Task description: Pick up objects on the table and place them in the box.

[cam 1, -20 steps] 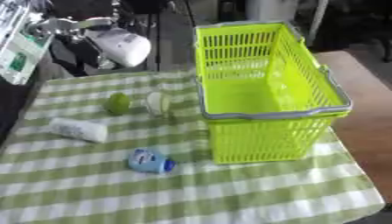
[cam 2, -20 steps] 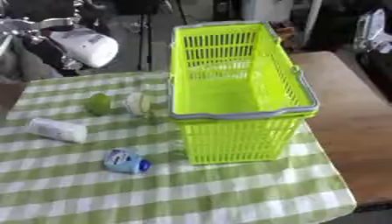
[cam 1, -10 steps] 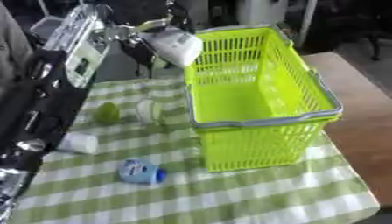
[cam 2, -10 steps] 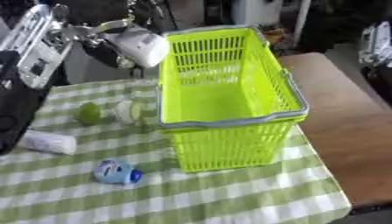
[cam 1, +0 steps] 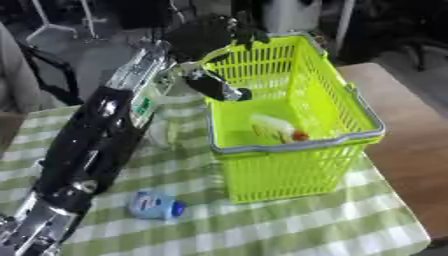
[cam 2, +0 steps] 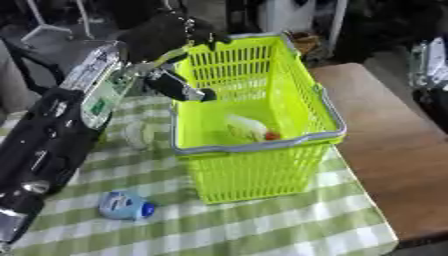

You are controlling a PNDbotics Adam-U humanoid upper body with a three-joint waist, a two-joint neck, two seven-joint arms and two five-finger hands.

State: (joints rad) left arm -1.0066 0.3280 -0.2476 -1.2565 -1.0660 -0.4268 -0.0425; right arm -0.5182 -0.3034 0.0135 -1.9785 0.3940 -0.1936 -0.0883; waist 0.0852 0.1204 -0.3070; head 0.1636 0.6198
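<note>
My left arm runs from the lower left up to the lime-green basket [cam 1: 350, 97]. Its left hand [cam 1: 206, 37] hangs over the basket's far-left rim, and one dark finger [cam 1: 217, 86] points down inside it. The hand is open with nothing in it. A white bottle with a red cap [cam 1: 275, 128] lies on the basket floor. On the green checked cloth, a small blue-and-white container [cam 1: 156, 206] lies in front of the basket to the left. A pale see-through item [cam 2: 138, 134] stands beside the basket, partly hidden by the arm. My right hand shows partly at the right edge.
The basket stands at the right side of the checked cloth [cam 1: 262, 230]. Bare brown tabletop [cam 2: 394, 145] lies to its right. My silver-and-dark right hand partly shows at the right edge. My arm covers the cloth's left part.
My left hand carried the white bottle rightward from the far left to above the basket and let it go. The bottle now lies inside. The camera view has shifted too.
</note>
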